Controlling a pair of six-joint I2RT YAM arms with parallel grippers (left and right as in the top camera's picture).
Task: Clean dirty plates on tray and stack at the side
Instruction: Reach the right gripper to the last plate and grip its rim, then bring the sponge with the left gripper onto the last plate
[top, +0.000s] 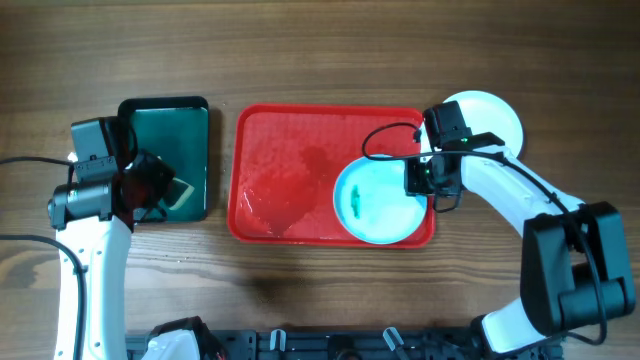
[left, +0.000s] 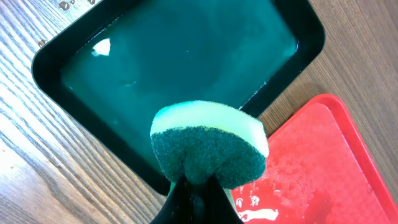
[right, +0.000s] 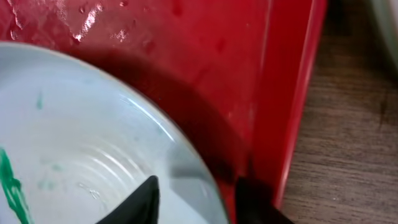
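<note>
The scrubbing step is coming up for the turquoise plate (top: 375, 203), which is lying at the right end of the red tray (top: 290, 130) and carrying a green smear (top: 356, 203) near its middle. The right tool (right: 199, 193) is straddling the plate's right rim, one finger over the inside and one outside against the tray wall. Whether it is clamping the rim or only bracketing it, I cannot tell.

The left tool (left: 198, 186) is clenching a sponge (left: 208, 146), green scouring face outward, and hanging over the green tray (top: 185, 130) of water, well apart from the plate. A white plate (top: 495, 115) is sitting on the bench (top: 300, 50) just beyond the red tray's right corner, which looks like the start of the stack.

Next, the sponge is probably needing to cross the red tray to the smear while the right tool is steadying the plate by its rim.
</note>
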